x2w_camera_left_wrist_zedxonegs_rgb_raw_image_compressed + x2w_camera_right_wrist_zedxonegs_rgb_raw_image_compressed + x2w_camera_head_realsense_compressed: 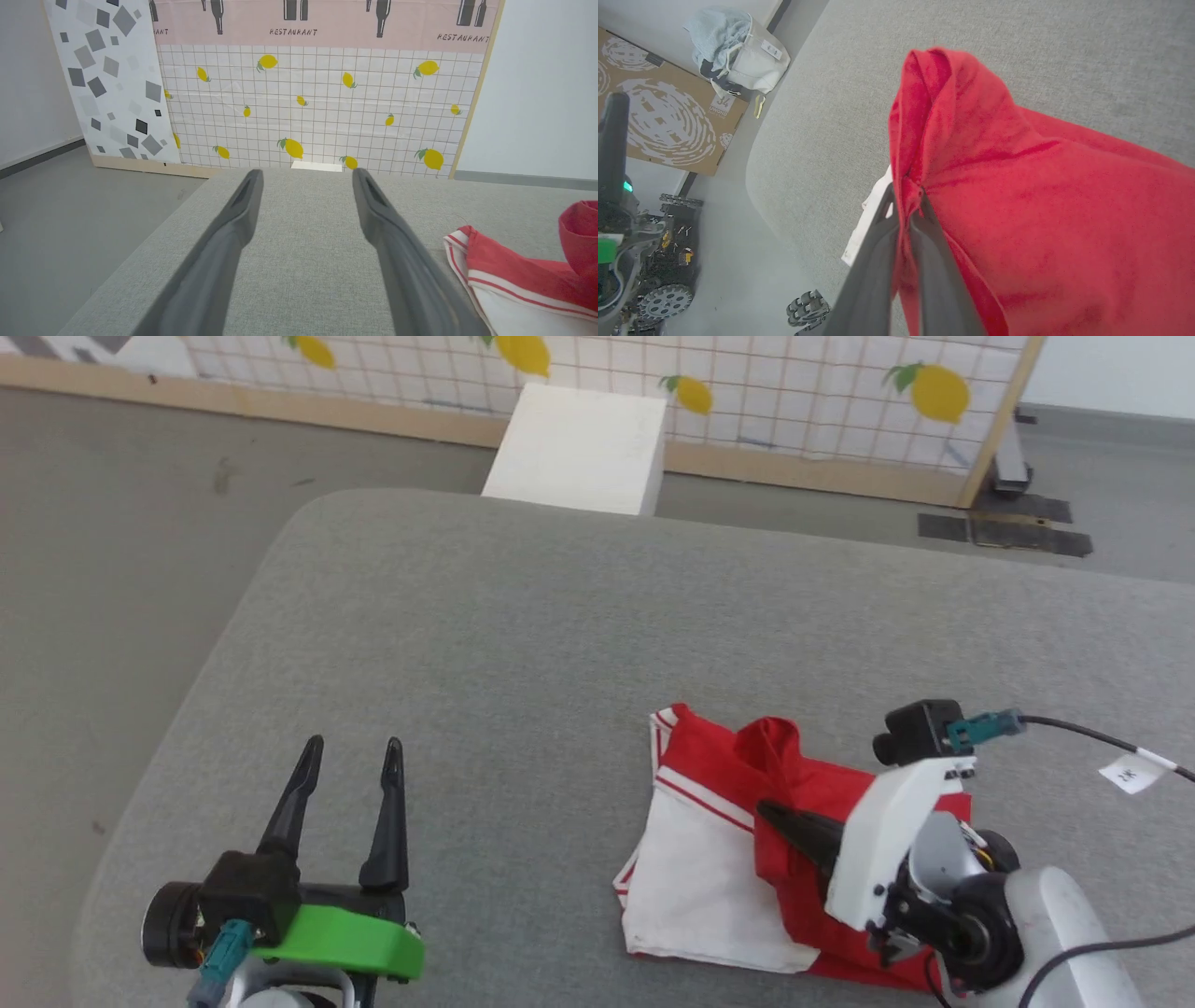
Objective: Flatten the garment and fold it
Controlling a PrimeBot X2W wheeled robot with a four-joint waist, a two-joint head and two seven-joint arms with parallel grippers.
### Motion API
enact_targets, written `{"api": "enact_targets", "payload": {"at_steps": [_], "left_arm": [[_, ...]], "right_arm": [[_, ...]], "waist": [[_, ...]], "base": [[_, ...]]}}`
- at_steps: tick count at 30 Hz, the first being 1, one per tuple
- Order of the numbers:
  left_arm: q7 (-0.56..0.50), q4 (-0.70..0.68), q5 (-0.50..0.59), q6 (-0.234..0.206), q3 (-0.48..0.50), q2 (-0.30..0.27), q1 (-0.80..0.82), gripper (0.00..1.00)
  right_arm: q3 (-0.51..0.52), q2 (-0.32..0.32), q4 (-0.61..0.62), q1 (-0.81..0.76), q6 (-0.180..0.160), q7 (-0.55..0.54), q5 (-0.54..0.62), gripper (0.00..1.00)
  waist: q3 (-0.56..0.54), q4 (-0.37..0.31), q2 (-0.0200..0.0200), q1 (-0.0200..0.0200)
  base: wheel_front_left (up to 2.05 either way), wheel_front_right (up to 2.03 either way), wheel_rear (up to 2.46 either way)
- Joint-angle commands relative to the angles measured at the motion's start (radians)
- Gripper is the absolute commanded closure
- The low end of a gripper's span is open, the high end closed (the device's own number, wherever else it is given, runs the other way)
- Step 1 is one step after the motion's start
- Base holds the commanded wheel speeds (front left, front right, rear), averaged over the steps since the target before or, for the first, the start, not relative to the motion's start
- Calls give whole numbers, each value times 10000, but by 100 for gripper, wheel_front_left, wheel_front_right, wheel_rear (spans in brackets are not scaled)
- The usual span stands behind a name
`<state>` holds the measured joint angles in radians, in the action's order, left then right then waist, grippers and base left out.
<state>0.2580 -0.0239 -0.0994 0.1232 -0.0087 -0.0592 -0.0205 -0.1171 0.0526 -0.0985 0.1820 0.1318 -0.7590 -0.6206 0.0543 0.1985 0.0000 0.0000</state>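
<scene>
The garment (pixel 719 821), red with a white sleeve and red-and-white striped trim, lies bunched and partly folded on the grey table (pixel 523 644) at the lower right. My right gripper (pixel 770 814) is shut on a raised fold of its red cloth (pixel 971 186); in the right wrist view the fabric is pinched between the two fingers (pixel 882 261). My left gripper (pixel 353 756) stands open over bare table at the lower left, well left of the garment. The garment's striped edge (pixel 495 275) lies to the right of the left gripper (pixel 306 179).
A white block (pixel 579 448) stands on the floor just past the table's far edge, before a lemon-patterned panel (pixel 747 383). The table's left edge curves down to grey floor (pixel 103 569). A cable (pixel 1092 737) trails from the right wrist. A cardboard box (pixel 668 116) and wheeled gear sit on the floor.
</scene>
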Motion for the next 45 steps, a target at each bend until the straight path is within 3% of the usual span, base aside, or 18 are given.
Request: {"api": "enact_targets", "payload": {"at_steps": [1,11,12,18,23,34,40,45], "left_arm": [[38,23,-80,54,-50,61,208,0],[38,112,-95,64,-178,76,476,0],[38,119,-101,65,-177,78,478,0],[38,213,-99,67,-144,83,443,0],[38,244,-105,68,-140,86,396,0],[38,270,-161,70,-179,88,138,0],[38,297,-264,71,-217,88,41,0],[38,525,-363,72,-273,88,-9,0]], "right_arm": [[-115,-20,-215,276,-11,165,63,100],[-784,-23,-2063,1104,-11,1257,-598,100],[-880,-23,-2220,1141,-11,1343,-786,0],[-1326,-23,-2576,1409,-11,1927,-1311,0],[-1454,104,-2510,1648,-11,2489,-613,0],[-2143,2590,-1911,2489,-11,5998,2331,0],[-1327,3522,-1664,2089,-11,7541,3416,0],[131,3538,-990,1010,-11,8508,3699,0]], "waist": [[173,261,0,0],[531,757,0,0],[541,778,0,0],[513,748,0,0],[325,508,0,0],[-336,-489,0,0],[-501,-1034,0,0],[-491,-1395,0,0]], "base": [[0,0,0],[0,0,0],[0,0,0],[0,0,0],[0,0,0],[0,0,0],[0,0,0],[0,0,0]]}}
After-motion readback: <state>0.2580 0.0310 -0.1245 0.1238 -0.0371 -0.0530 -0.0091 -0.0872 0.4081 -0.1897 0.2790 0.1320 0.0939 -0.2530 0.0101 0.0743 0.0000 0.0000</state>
